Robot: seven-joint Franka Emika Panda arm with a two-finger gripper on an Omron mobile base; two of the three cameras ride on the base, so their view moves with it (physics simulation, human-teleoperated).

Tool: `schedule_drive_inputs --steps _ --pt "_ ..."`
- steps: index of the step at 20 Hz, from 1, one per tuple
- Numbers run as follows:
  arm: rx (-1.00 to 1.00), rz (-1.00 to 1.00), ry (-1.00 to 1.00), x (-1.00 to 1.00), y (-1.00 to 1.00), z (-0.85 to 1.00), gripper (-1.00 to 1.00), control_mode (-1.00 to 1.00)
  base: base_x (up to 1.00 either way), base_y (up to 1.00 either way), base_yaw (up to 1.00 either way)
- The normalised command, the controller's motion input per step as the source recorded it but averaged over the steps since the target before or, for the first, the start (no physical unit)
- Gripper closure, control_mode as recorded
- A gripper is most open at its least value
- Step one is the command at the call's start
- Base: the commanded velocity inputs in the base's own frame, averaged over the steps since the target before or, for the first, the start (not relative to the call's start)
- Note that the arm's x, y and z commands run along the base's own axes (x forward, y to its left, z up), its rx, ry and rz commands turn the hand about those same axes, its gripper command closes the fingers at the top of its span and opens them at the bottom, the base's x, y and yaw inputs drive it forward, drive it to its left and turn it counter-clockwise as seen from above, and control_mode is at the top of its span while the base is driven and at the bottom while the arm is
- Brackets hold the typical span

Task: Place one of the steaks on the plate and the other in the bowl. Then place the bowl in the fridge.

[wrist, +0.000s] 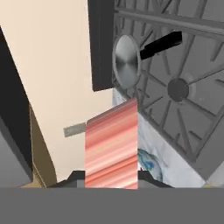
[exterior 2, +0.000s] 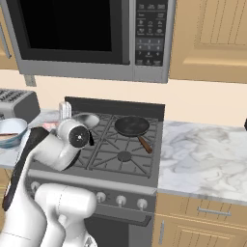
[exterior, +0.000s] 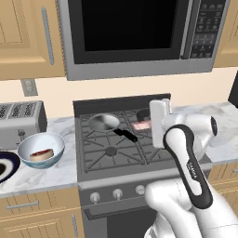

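With the dark red steak already in the bowl on the counter, I hold the pale pink steak clamped in the hand above the stove. Left: plate, then fridge.

The end effector holds a steak above the stove. To its left on the counter, the bowl contains the other steak.
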Motion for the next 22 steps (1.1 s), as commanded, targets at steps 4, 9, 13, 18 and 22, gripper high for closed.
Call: schedule_drive_inputs --steps 4,9,13,18,22 --pt "0.00 0.00 0.49 -0.47 -0.11 0.00 1.00 -1.00 0.00 0.00 0.00" --pt "-0.09 0.02 0.01 -0.39 -0.02 0.01 1.00 -1.00 0.00 0.00 0.00" --pt "-0.27 0.01 -0.12 -0.27 -0.12 0.00 1.00 -1.00 0.00 0.00 0.00" --pt "-0.44 0.00 -0.01 -0.17 -0.16 0.00 1.00 -1.00 0.00 0.00 0.00" --pt "-0.23 -0.13 0.08 -0.34 -0.22 0.00 1.00 -1.00 0.00 0.00 0.00"
